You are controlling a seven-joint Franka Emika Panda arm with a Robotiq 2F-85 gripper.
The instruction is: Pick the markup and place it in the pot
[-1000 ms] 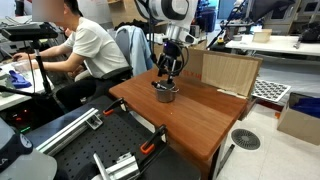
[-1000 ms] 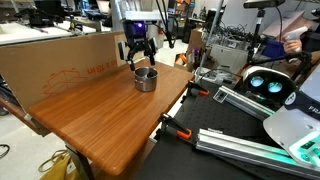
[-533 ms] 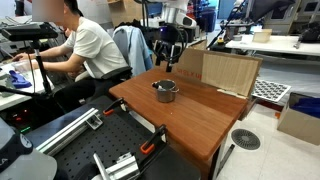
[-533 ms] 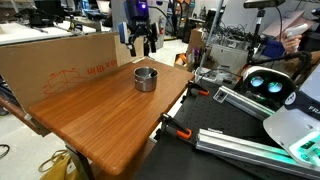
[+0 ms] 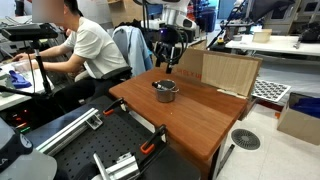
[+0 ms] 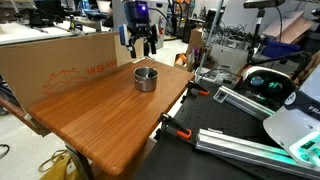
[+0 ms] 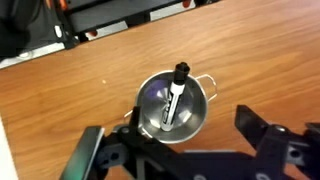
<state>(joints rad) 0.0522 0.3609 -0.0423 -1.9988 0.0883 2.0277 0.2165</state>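
Observation:
The small grey metal pot [image 7: 172, 104] stands on the wooden table; it shows in both exterior views [image 5: 165, 91] [image 6: 146, 78]. In the wrist view the dark marker [image 7: 175, 93] lies inside the pot, its cap leaning on the rim. My gripper [image 7: 180, 150] [image 5: 168, 52] [image 6: 139, 41] is open and empty, raised well above the pot, with its fingers on either side of the pot in the wrist view.
A light cardboard panel [image 5: 228, 70] [image 6: 60, 60] stands along the table's back edge. A seated person [image 5: 75, 50] works at a desk beside the table. Metal rails and clamps [image 5: 115, 150] lie on the low bench nearby. A cardboard box [image 5: 300, 118] is on the floor.
One second ago my gripper was down at the pot. It has risen straight up, open, leaving the marker in the pot. It has held still over the last half second.

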